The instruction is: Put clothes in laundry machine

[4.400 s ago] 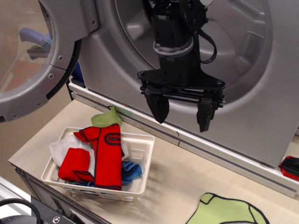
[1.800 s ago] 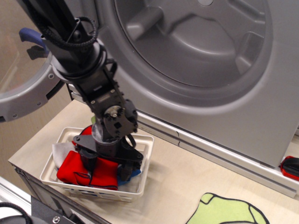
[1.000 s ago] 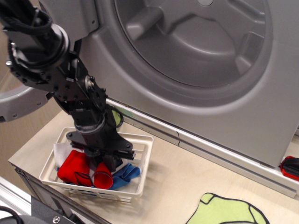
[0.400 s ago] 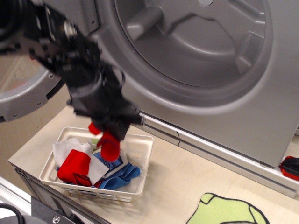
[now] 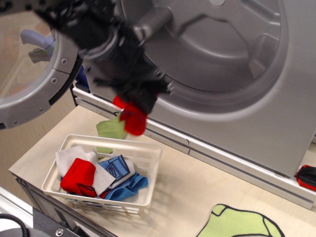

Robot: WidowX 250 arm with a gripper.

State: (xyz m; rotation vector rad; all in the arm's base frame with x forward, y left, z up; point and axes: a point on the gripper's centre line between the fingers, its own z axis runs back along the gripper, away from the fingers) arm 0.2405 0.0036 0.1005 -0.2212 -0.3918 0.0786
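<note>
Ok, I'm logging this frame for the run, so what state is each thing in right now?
laundry machine, door swung open, drum mouth exposed.
gripper, blurred, jaws shut on red garment.
red garment, bunched, lifted above basket.
basket, holding red, white and blue clothes.
green cloth, lying on table behind basket.

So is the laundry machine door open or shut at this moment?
Open. The round glass-windowed door is swung out to the left, and the laundry machine shows its bare drum mouth.
</note>
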